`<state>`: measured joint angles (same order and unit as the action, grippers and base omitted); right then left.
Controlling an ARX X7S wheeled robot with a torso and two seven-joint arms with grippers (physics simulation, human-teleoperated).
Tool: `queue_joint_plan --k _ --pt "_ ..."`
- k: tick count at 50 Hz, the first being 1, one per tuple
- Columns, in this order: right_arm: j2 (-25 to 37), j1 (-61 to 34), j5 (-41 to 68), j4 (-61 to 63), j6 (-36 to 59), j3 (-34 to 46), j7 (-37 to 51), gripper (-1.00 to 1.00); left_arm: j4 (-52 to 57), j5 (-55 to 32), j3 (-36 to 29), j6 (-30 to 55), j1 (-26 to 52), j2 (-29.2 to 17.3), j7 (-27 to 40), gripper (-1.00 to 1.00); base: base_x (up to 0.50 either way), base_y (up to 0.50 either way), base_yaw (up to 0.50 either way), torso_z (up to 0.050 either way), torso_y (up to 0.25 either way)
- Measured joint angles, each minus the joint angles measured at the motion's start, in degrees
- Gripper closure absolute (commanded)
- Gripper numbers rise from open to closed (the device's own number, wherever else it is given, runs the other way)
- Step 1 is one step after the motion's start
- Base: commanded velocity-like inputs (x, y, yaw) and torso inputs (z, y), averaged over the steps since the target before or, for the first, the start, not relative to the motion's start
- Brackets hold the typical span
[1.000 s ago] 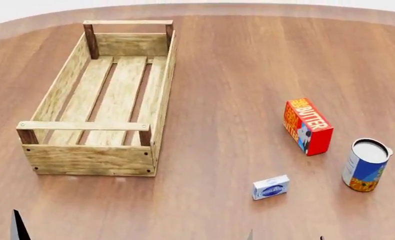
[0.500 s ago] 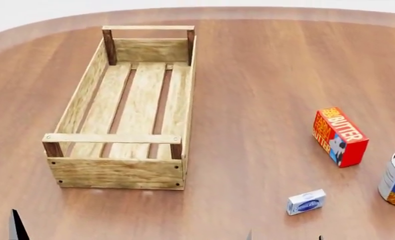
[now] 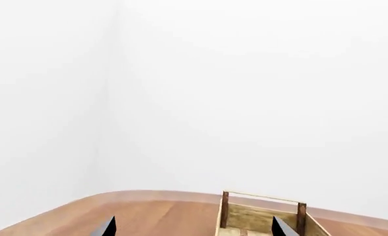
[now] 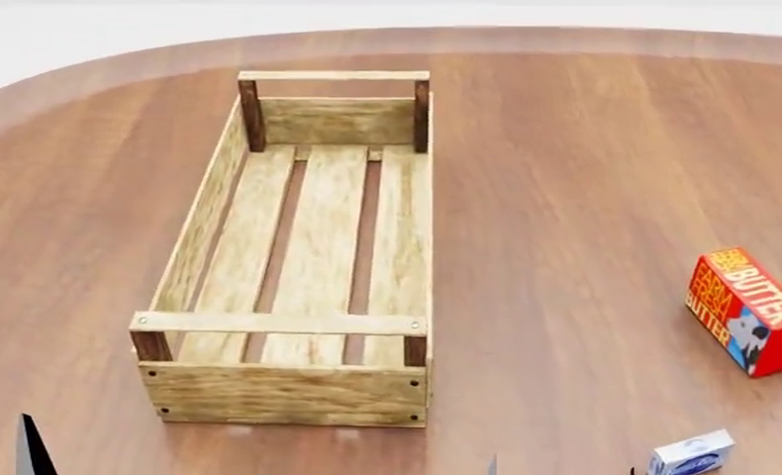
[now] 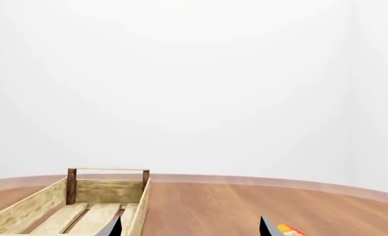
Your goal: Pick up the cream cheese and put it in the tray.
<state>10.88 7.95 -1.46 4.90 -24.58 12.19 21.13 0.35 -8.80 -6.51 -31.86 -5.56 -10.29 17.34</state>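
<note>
The cream cheese (image 4: 691, 455), a small white box with a blue oval logo, lies on the table at the bottom right edge of the head view, partly cut off. The tray (image 4: 299, 391), a long light-wood slatted crate, stands left of centre and is empty; it also shows in the left wrist view (image 3: 263, 216) and the right wrist view (image 5: 82, 194). My left gripper (image 3: 194, 228) is open and empty, its tips well apart above the table. My right gripper (image 5: 190, 228) is open and empty, just left of the cream cheese in the head view.
A red-orange butter box (image 4: 747, 312) stands at the right edge, beyond the cream cheese; its corner shows in the right wrist view (image 5: 291, 229). The round wooden table (image 4: 563, 178) ends in a curved far edge against white walls.
The head view has swung left: tray, butter box and cream cheese slid right and down in it, and the blue-orange can has left view. The gripper tips stay at the bottom edge.
</note>
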Motion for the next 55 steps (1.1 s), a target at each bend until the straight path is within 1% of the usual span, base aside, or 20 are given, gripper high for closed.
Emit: queue_joint_plan --k 42,55 --pt "1.0 -0.6 0.4 -0.3 0.1 1.3 1.4 -1.00 -0.2 -0.3 -1.2 -0.3 0.2 -1.0 1.4 -1.00 0.21 0.21 0.00 0.000 0.000" --pt "1.5 -0.5 1.3 0.0 0.2 1.7 1.3 -1.00 -0.3 -0.3 -1.5 -0.5 0.2 -1.3 1.8 -1.00 0.25 0.07 0.00 0.000 0.000"
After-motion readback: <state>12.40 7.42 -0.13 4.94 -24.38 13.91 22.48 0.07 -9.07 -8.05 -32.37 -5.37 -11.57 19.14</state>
